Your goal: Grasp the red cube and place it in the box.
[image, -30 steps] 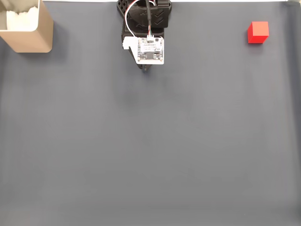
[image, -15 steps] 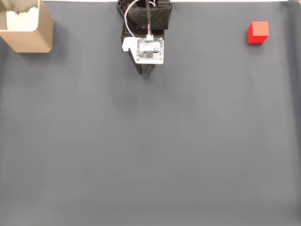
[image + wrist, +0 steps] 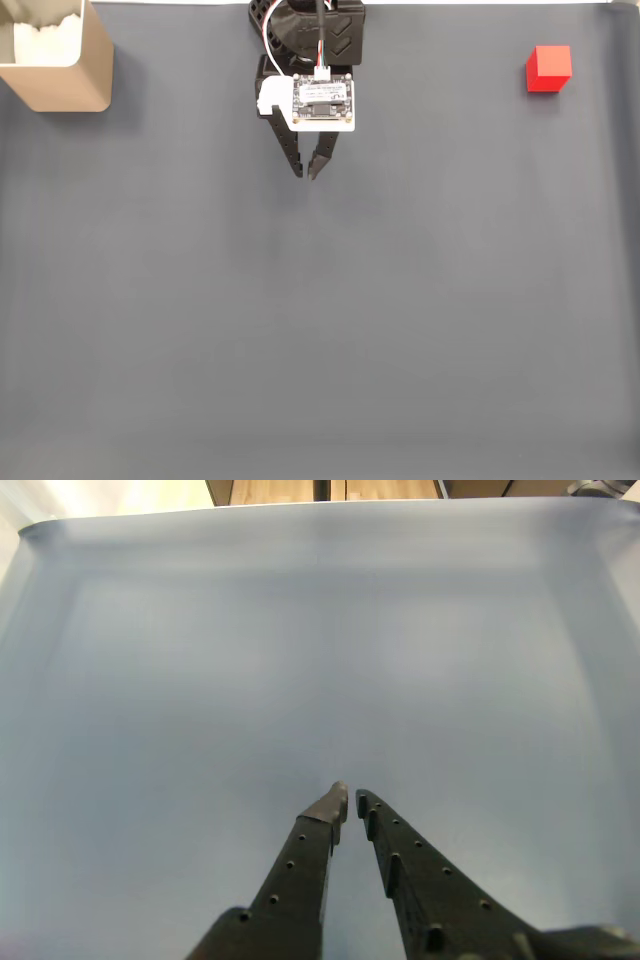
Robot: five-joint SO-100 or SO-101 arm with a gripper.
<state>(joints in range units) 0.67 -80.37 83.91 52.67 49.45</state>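
- A dark grey mat point(image 3: 320, 320) covers the whole work surface in the fixed view; it is plain, matte and faintly creased near its right edge.
- In the wrist view the same mat looks paler and bluish, and beyond its far edge a strip of light wood panelling point(image 3: 330, 490) and a bright patch at the upper left can be seen.
- The gripper point(image 3: 306, 176) points down the picture in the fixed view from the arm at the top centre; its two black fingers nearly meet at the tips, with only a sliver of gap, and nothing is between them.
- The wrist view shows the gripper point(image 3: 348, 798) the same way: tips almost touching, holding nothing, over bare mat.
- A white circuit board point(image 3: 323, 104) sits on top of the gripper with red and white wires running into it; any print on it is too small to read.
- The red cube point(image 3: 549, 68) rests on the mat well apart from the jaws, far to their right and a little behind the tips in the fixed view.
- The box point(image 3: 60, 55) stands far to the left of the jaws, at the top left corner, with white material inside; the picture edge cuts off its left and upper parts.
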